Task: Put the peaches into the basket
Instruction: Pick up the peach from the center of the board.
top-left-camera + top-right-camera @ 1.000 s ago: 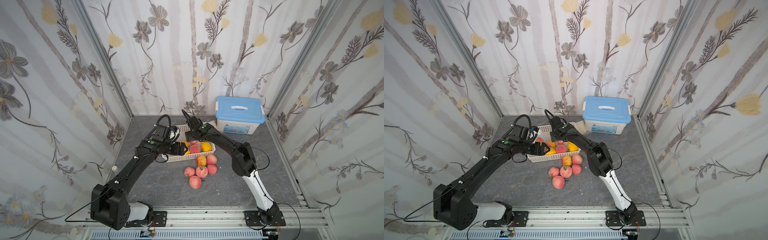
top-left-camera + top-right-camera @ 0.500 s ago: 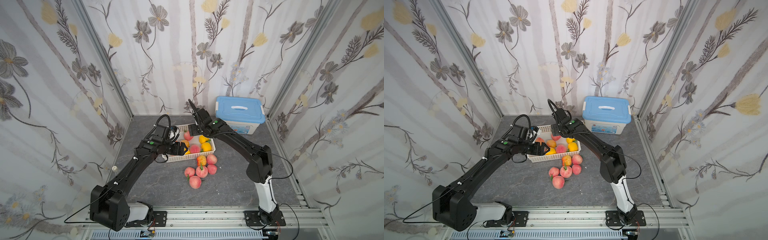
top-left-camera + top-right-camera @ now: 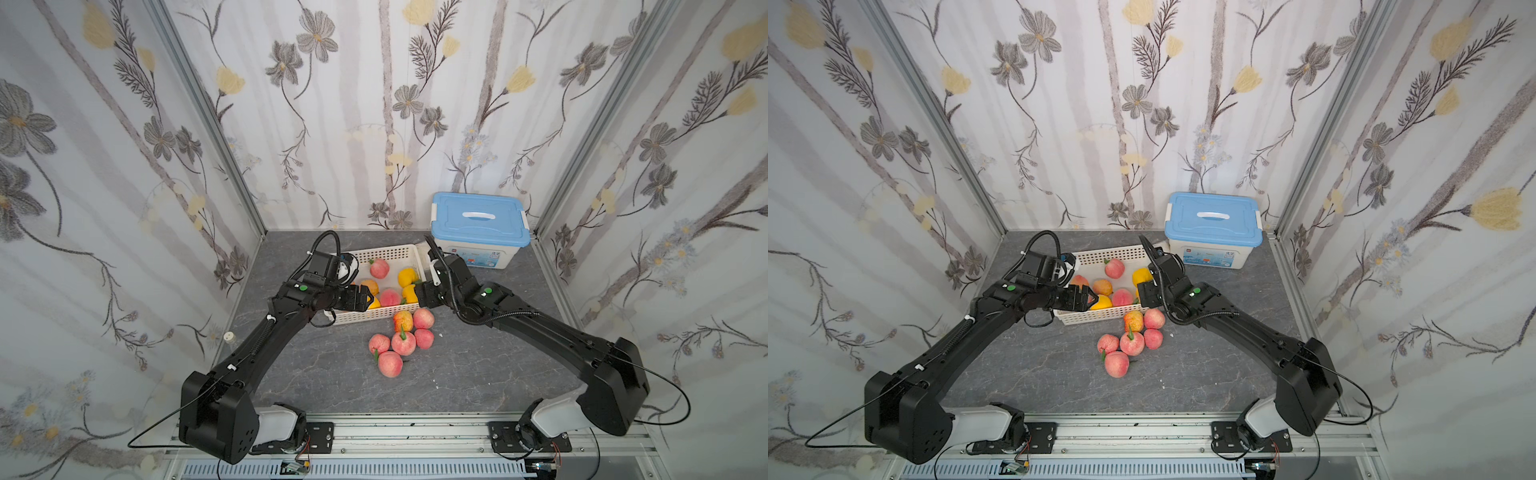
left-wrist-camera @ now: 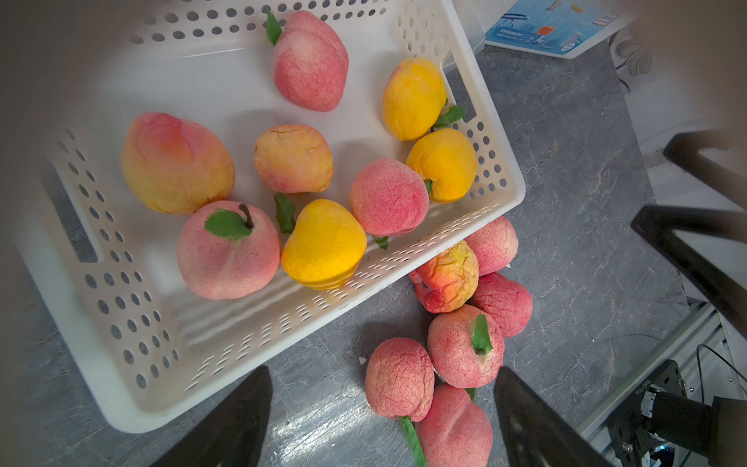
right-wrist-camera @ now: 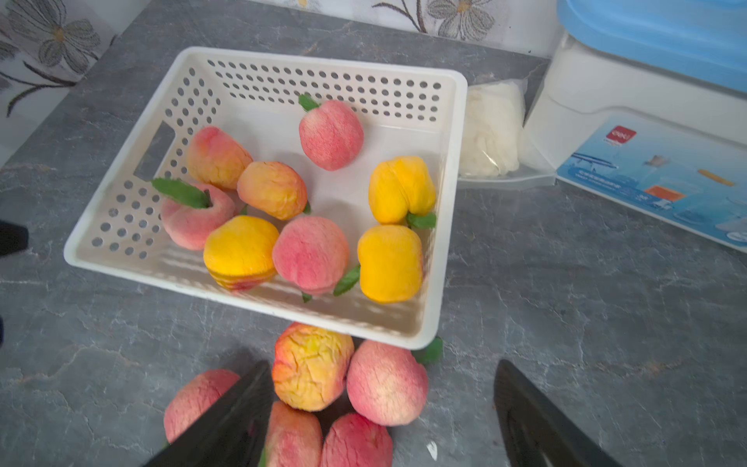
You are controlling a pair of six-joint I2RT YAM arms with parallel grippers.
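Observation:
The white perforated basket (image 3: 382,252) (image 3: 1113,254) stands mid-table and holds several peaches (image 3: 379,268), pink and yellow. Several more peaches (image 3: 402,343) (image 3: 1131,343) lie in a cluster on the table against its near right corner. My left gripper (image 3: 368,299) (image 4: 382,370) is open over the basket's near left part, nothing between its fingers. My right gripper (image 3: 419,293) (image 5: 382,364) is open above the loose peaches (image 5: 386,384) at the basket's (image 5: 323,81) near right corner, holding nothing. In the left wrist view, loose peaches (image 4: 465,347) lie beyond the basket wall (image 4: 250,335).
A white box with a blue lid (image 3: 480,226) stands at the back right, close to the basket. A clear bag of white stuff (image 5: 491,129) lies between the two. Patterned walls close in three sides; a metal rail (image 3: 395,432) runs along the front edge.
My right arm pulled back from over the basket to its near right corner, above the loose peaches. A pink peach now lies in the basket's far part. The left arm stayed put.

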